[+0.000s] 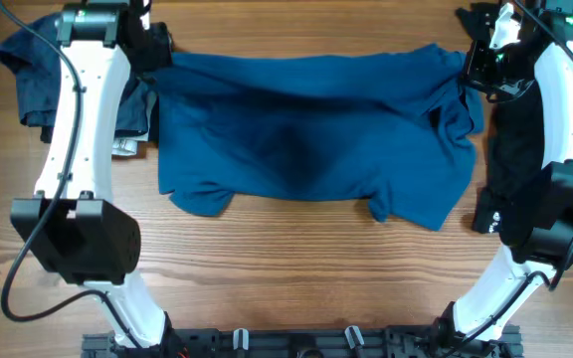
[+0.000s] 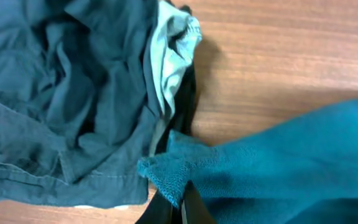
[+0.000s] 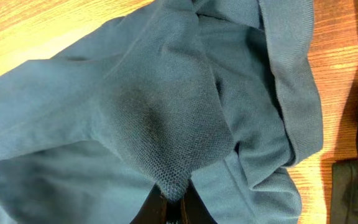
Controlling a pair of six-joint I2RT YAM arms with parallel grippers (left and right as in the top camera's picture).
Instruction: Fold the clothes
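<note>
I am holding the teal shirt (image 1: 306,129), left gripper (image 2: 178,202) and right gripper (image 3: 171,208) both pinching closed on thin corner folds, risking slippage under tension.

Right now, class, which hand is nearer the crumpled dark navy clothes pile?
Left. The left hand pinches the teal knit shirt corner beside the navy pile; the right hand holds the shirt's far corner.

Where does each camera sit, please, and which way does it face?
Overhead: above the table, looking down at the blue shirt; left arm and right arm show.
Left wrist: on that arm, facing down; left gripper pinches a shirt corner.
Right wrist: on its arm, facing down; right gripper pinches a shirt fold.
Shared: overhead and left wrist both show the dark clothes pile.
</note>
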